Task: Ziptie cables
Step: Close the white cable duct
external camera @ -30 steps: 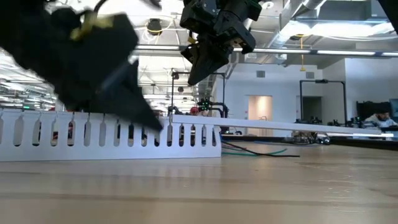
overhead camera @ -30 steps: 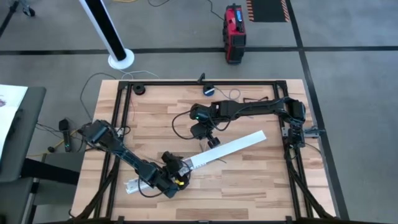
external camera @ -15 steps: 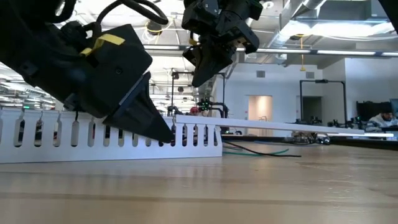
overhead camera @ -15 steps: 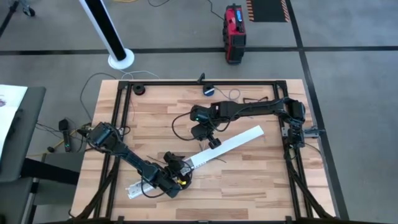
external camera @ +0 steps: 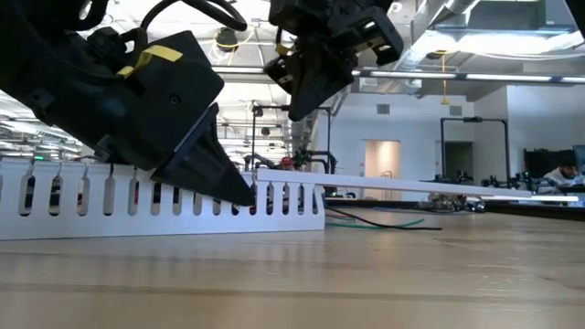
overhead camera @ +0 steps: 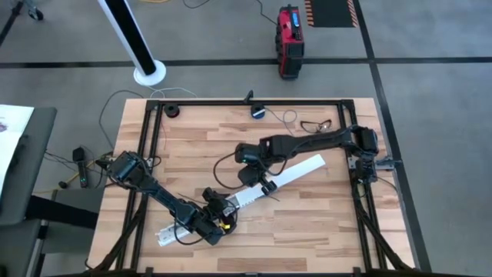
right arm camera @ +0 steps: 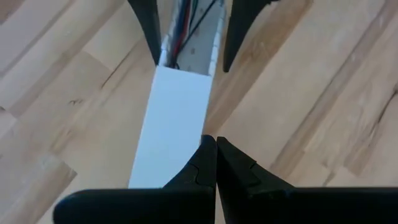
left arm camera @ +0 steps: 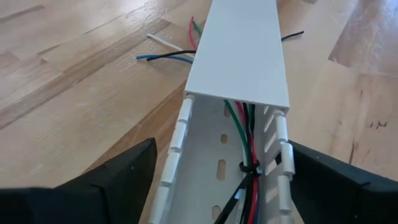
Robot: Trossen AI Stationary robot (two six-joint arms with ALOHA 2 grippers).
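now left gripper (left arm camera: 217, 180) straddles the duct (left arm camera: 239, 50) wide over tied cables (left arm camera: 245, 146); right gripper (right arm camera: 216, 163), pinched empty, should press the cover.

The white slotted duct (overhead camera: 254, 188) crosses the table (overhead camera: 323, 223) centre diagonally. Both arms crowd it. Lower right stays free.

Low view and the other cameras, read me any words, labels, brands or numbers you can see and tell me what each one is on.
None of the views shows text that can be read.
Red and black box on the floor beyond the table: any marking is too small to read.
Orange and black striped floor mat: a hazard pattern only, no words.
Yellow tape on the left arm: blank.
White slotted plastic cable duct: no print visible.
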